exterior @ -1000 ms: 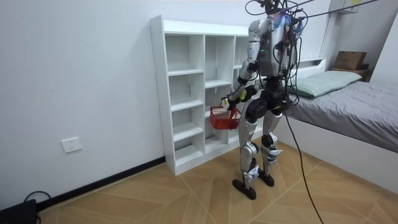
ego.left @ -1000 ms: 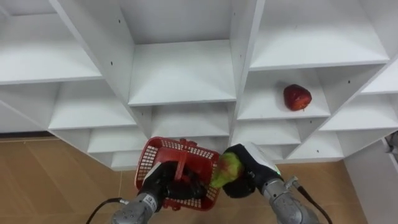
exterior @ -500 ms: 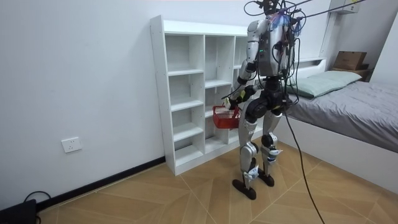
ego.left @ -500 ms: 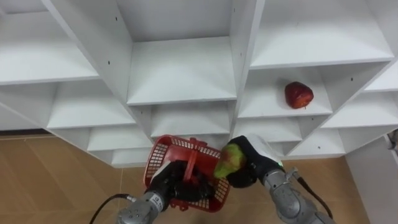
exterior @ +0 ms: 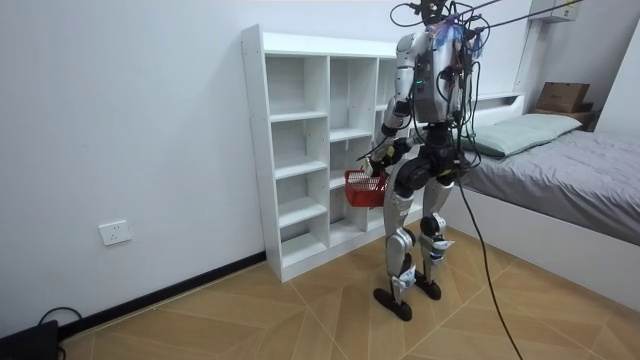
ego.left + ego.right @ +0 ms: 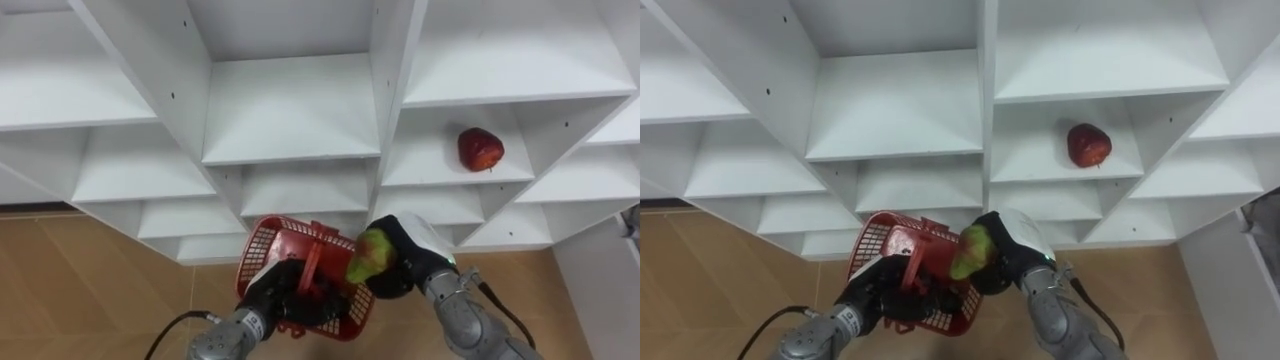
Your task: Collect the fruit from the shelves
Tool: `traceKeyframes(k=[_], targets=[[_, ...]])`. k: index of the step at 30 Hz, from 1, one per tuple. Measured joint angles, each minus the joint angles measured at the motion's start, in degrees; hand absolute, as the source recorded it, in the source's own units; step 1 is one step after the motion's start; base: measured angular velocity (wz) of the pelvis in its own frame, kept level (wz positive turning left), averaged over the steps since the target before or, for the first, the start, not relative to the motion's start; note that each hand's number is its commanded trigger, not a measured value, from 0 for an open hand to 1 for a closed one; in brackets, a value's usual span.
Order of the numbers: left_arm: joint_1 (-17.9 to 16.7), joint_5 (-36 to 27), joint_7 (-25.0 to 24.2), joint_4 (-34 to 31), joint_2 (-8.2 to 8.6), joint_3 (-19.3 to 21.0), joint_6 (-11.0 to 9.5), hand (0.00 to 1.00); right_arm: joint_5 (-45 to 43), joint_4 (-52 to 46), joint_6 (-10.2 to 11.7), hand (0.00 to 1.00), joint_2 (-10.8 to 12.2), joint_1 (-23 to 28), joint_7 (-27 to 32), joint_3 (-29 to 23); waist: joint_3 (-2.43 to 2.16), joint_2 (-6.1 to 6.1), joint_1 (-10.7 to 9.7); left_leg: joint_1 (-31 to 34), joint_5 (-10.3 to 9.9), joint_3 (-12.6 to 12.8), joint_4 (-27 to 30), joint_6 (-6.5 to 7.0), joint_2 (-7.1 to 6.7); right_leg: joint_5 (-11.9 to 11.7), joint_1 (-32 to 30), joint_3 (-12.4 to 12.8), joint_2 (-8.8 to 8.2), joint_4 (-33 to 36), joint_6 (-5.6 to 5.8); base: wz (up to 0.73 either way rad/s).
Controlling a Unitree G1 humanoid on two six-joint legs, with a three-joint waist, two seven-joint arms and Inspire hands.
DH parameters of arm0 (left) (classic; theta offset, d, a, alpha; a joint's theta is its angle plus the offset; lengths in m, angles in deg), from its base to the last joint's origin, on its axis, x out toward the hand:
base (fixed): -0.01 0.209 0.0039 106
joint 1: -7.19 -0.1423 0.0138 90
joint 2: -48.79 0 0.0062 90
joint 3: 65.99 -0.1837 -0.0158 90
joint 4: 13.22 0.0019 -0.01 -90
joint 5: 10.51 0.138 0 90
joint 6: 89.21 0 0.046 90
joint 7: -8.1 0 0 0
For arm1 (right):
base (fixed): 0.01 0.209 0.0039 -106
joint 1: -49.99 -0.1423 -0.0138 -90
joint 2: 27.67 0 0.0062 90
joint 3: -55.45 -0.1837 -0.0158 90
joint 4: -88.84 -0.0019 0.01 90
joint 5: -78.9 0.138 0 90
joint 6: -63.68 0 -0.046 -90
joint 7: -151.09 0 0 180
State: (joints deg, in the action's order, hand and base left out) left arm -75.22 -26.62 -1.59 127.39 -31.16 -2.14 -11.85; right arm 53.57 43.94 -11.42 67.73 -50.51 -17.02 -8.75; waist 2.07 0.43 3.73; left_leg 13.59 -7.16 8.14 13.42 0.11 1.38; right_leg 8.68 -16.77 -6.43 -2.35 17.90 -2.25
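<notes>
So the robot's standing right up against the white closet [image 6: 290,110], with the bed [image 5: 570,165] behind it. Its left hand [image 6: 285,295] is wrapped around the handle of a red basket [image 6: 262,247], holding it low in front of the shelves. Its right hand [image 6: 408,268] has its fingers curled round a greenish fruit [image 6: 368,256], right at the basket's rim on the robot's right side. A red fruit [image 6: 480,149] sits on a shelf in the right-hand column, well apart from both hands.
</notes>
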Motion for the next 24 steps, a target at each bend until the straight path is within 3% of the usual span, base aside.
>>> traceKeyframes(k=[1,14,24], targets=[[0.11,0.0,0.0,0.0,0.0,-0.05,0.0,1.0,-0.01,0.01,0.0,0.01,0.0,-0.11,0.0,0.01,0.0,0.01,0.03,0.06,0.0,0.0,0.01,0.0,0.0,0.0,-0.06,-0.01,0.0,0.0,0.0,0.0],[0.48,0.04,-1.99,-1.84,-0.48,-1.04,0.01,1.0,-4.34,1.51,-0.83,0.0,0.03,-0.85,0.05,0.06,-0.07,0.13,1.4,0.79,0.0,0.04,0.12,0.0,0.01,0.0,-0.73,0.0,0.0,0.0,-0.01,0.0],[0.25,0.05,-3.49,-4.12,-0.48,-0.96,0.34,1.0,-6.51,4.49,-1.23,0.0,1.96,-1.3,0.43,-0.05,-0.18,0.33,1.29,1.18,0.0,0.03,0.54,0.0,-0.04,0.23,-1.42,0.03,-0.16,1.0,-0.09,0.0]])
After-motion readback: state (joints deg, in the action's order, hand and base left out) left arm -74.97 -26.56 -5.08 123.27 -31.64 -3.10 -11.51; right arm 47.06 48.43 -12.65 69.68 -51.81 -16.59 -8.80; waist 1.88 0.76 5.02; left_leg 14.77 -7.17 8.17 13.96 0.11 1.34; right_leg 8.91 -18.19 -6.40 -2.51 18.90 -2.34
